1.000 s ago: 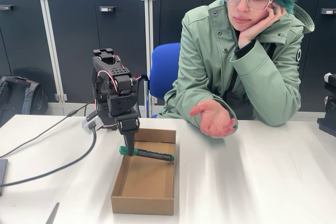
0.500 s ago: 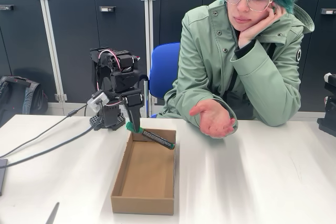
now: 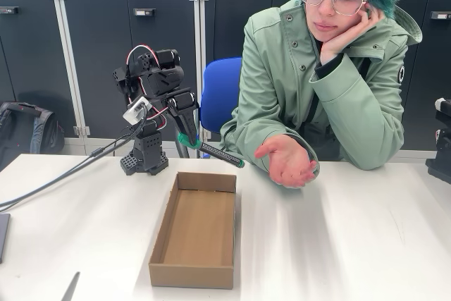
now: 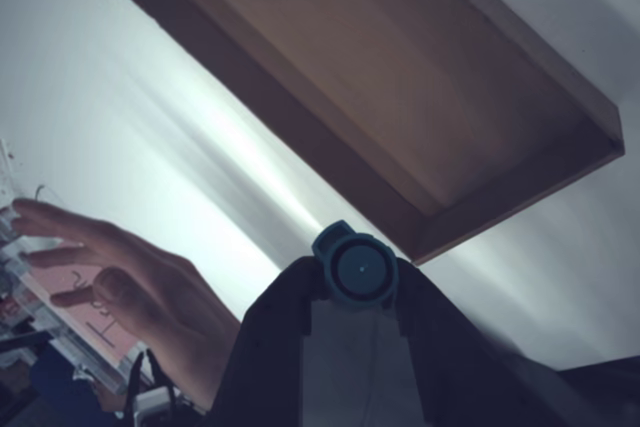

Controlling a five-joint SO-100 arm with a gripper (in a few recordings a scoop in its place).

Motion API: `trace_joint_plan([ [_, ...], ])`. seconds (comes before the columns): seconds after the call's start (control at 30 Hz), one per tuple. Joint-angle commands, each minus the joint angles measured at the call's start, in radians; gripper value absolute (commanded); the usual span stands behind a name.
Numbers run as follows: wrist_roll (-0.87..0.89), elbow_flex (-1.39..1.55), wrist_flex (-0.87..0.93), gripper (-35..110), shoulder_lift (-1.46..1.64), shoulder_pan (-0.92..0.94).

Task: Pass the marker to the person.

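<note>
Tabletop: broad white tabletop (image 3: 366, 244), carrying the robot base and the box; the person sits behind its far edge.
Person: person with teal-green hair in a sage-green buttoned jacket (image 3: 317, 82), one palm (image 3: 287, 160) held open and upward just above the tabletop edge, the other propping the cheek.
Cabinets: dark grey cabinet doors (image 3: 91, 54) behind; one small label reads roughly "TEAM" plus a character too small to make out.
Box: shallow open brown cardboard box (image 3: 194, 234), nothing visible inside it in the fixed view.
Arm: black five-joint arm (image 3: 151, 96), raised above the far end of the box and leaning toward the person.
Hand: two-finger black hand (image 3: 184, 134) clamped on the marker at its capped end; in the wrist view (image 4: 352, 292) the fingers sit on either side of the round green cap.
Marker: slim black-barrelled marker with a green cap (image 3: 210, 151), held in the air, sloping down toward the open palm, tip near it but apart.
Marker print: white label on the barrel, not readable.
Risk 1: grip is at one end only, so the long free barrel may pivot or slip out before the palm is reached.
Risk 2: releasing short of the palm would likely drop the marker onto the tabletop or back into the box.
Risk 3: overshooting could poke the tip into the waiting fingers.
</note>
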Motion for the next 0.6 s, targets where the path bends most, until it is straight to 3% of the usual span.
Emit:
trace_joint_plan([
  [0.0,-0.023,-0.005,-0.003,-5,0.094,-0.051],
  [0.57,-0.184,-0.089,-0.117,-5,0.322,-0.236],
])
